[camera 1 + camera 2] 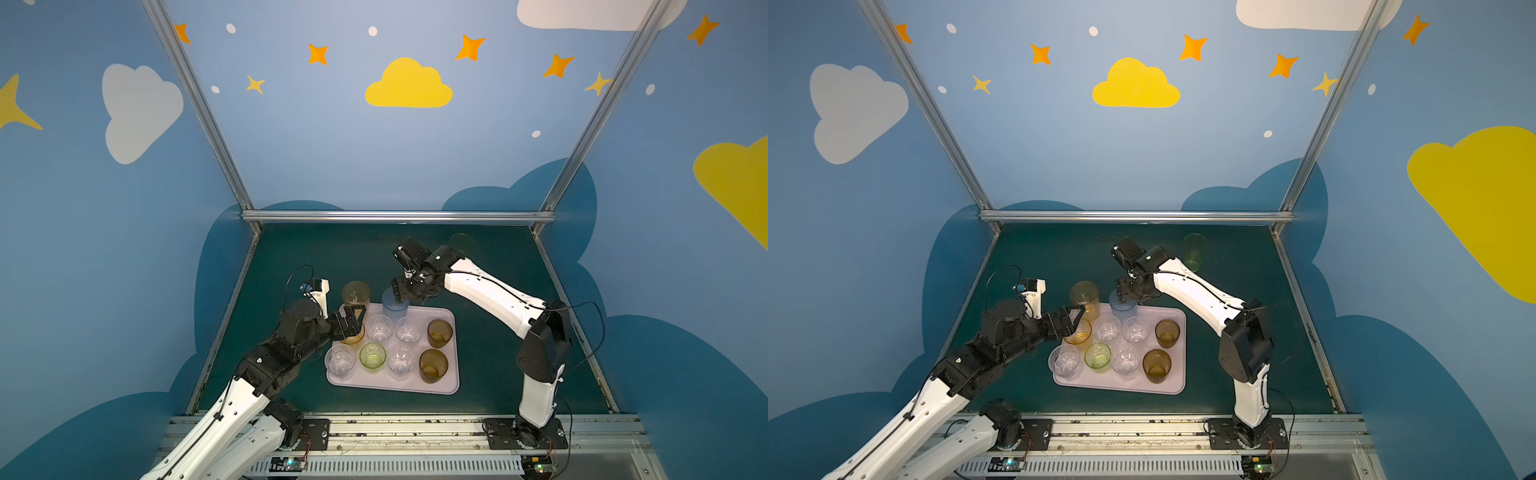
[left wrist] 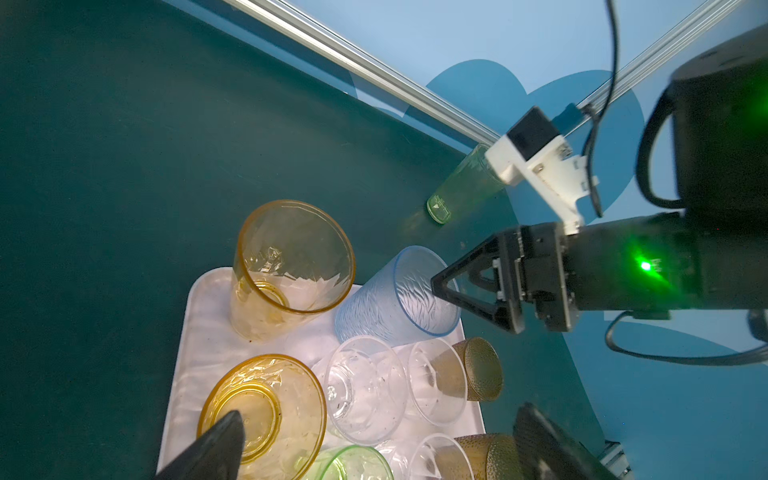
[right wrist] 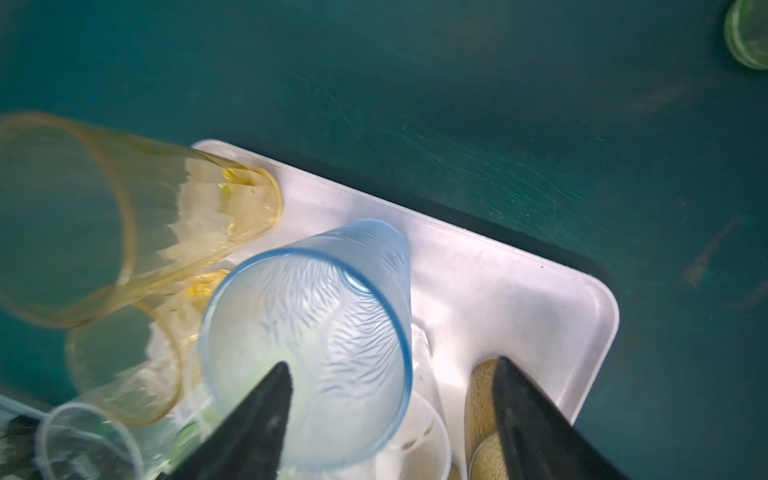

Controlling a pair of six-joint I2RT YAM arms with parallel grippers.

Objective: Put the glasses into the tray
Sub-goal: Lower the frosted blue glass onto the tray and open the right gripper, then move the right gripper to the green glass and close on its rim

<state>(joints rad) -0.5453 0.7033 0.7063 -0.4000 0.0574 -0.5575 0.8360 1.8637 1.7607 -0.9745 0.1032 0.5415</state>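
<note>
Jaws of the right gripper (image 3: 391, 362) stand wide astride the blue glass (image 3: 332, 291), gripping nothing: it sits upright at the tray's (image 3: 498, 291) far edge, likely its slot. Those of the left gripper (image 1: 358, 321) gape over the orange glass (image 2: 262, 407). One green glass (image 1: 1195, 249) is off the tray, near the worktop's (image 1: 332, 257) far right corner.

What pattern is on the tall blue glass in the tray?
Fine wavy, feather-like ridges over the tall translucent blue glass; clearest in the right wrist view.

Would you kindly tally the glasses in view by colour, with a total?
Clear glasses: 4
Brown glasses: 2
Green glasses: 2
Yellow glass: 1
Orange glass: 1
Blue glass: 1
Total: 11
</note>
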